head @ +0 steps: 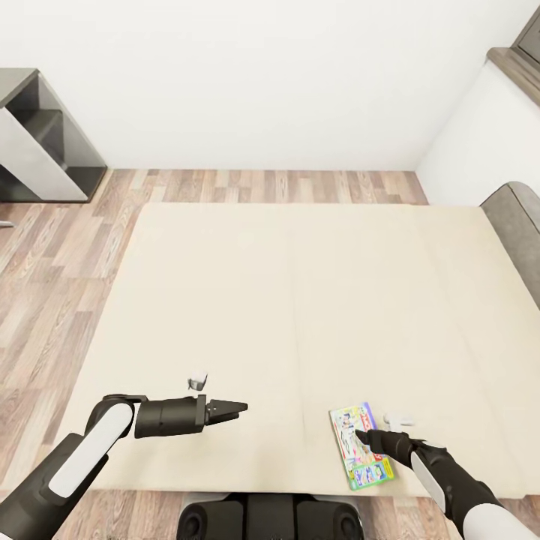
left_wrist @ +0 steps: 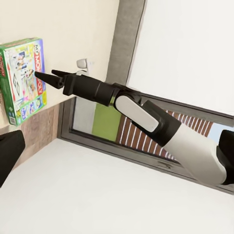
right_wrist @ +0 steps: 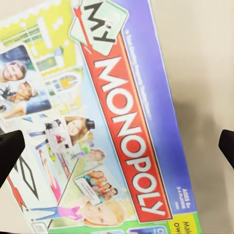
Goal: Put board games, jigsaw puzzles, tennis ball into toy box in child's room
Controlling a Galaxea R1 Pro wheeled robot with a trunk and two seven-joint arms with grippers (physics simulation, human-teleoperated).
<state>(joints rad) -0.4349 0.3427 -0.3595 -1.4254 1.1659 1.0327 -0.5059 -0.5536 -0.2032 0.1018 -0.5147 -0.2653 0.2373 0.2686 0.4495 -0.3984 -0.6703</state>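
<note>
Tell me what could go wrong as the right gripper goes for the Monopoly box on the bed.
The Monopoly box lies flat on the bed, so the right gripper, hovering with its jaws open, may fail to get a finger under it. The box also lies near the mattress edge, so a push could slide it onto the floor.

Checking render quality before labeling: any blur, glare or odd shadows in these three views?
Head view: even, flat light, the bed shows almost no shadow, no glare. Right wrist view: the Monopoly box is close and slightly soft, its small print unreadable, with a faint shadow beside it. Left wrist view: sharp; right gripper crisp against the box.
</note>
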